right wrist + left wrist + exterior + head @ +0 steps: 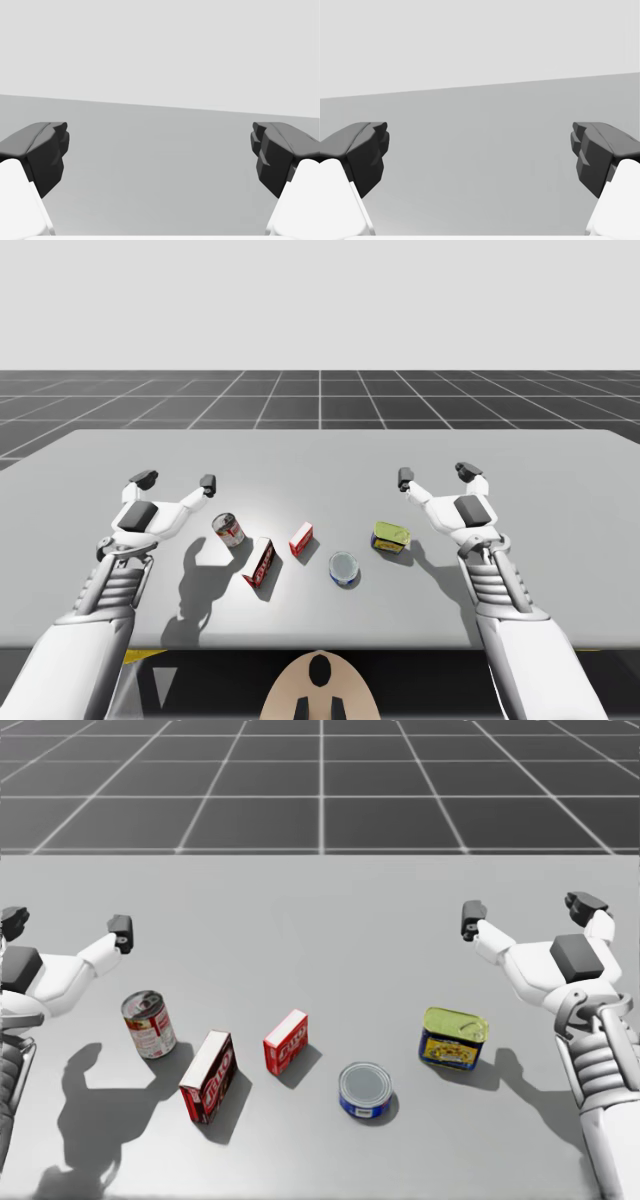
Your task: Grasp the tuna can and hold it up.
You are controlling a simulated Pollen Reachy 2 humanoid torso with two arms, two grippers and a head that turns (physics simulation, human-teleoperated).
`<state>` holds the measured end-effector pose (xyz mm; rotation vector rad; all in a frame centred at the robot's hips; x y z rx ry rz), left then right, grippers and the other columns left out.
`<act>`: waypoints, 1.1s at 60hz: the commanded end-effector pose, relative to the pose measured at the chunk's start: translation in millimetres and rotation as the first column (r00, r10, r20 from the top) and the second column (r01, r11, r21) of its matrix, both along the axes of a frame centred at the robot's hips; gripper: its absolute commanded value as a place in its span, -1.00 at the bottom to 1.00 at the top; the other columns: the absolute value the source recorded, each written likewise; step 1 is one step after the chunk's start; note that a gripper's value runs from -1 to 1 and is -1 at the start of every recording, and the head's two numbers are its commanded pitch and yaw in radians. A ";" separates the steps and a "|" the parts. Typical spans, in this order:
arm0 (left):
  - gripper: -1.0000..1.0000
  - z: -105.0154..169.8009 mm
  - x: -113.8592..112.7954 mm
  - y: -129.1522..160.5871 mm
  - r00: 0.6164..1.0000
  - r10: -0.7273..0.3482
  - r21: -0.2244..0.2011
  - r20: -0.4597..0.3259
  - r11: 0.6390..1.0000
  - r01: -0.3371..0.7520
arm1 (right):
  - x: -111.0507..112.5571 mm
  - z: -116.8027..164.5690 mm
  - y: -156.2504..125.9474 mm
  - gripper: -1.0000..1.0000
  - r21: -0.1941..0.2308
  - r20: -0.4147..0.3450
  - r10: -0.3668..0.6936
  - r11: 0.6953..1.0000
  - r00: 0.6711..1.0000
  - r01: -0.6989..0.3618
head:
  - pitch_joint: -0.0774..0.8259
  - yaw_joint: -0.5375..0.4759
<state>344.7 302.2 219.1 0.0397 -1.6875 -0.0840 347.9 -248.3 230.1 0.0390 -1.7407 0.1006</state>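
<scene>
– Left gripper [176, 480] first: what is it doing?
– It is spread wide with nothing between its fingers. It hangs above the bench [320, 455], on the far side of the red round can [229, 529], and touches nothing. Its wrist view looks out over bare bench.
– And the right gripper [436, 474]?
– Likewise released and empty. It is above the bench, just beyond the green and yellow tin [391, 537].
– Where is the tuna can [366, 1090]?
– It is the low blue can with the silvery lid. It stands upright on the bench near the front edge, between the small red box [286, 1042] and the green and yellow tin, apart from both. A larger red box [209, 1076] stands further toward the left arm's side.
– So how far along are we?
– At the very start, by my reckoning. There has been no reach, no grasp and no lift. The can sits untouched, well apart from either gripper.
– What is left, then?
– Everything. One arm must bring its gripper down around the can, close on it from two sides, then raise it off the bench and hold it there.
– Which arm?
– The right looks nearer in the high view. But the green and yellow tin lies roughly between it and the can, so I judge coming down from above safer than a sideways sweep.
</scene>
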 end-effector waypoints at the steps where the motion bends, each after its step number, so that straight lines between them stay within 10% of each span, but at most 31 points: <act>1: -1.00 0.1 0.7 0.3 1.000 -0.001 0.002 0.004 1.000 0.000 | 0.2 0.5 0.1 -1.00 -0.001 0.002 0.002 1.000 1.000 -0.002 | 0.48 0.06; 36: -1.00 0.7 -0.6 -1.5 1.000 0.000 0.003 0.012 1.000 0.000 | -5.4 7.1 3.5 -1.00 0.038 -0.001 0.040 0.998 0.999 -0.040 | 0.84 -0.12; 42: -1.00 0.6 -0.5 -1.3 1.000 0.002 -0.001 0.009 1.000 -0.002 | -26.9 27.8 6.8 -1.00 0.095 0.005 0.142 0.985 0.990 -0.142 | 0.83 -0.12; 51: -1.00 0.9 -0.3 -0.8 1.000 0.003 -0.001 0.008 1.000 -0.003 | -75.6 46.1 20.1 -1.00 0.044 -0.007 0.286 0.957 0.958 -0.286 | 0.83 -0.11; 66: -1.00 -0.1 1.6 -1.0 1.000 0.008 0.002 0.002 1.000 -0.008 | -135.6 31.0 43.4 -1.00 0.076 -0.052 0.438 0.898 0.897 -0.434 | 0.83 -0.11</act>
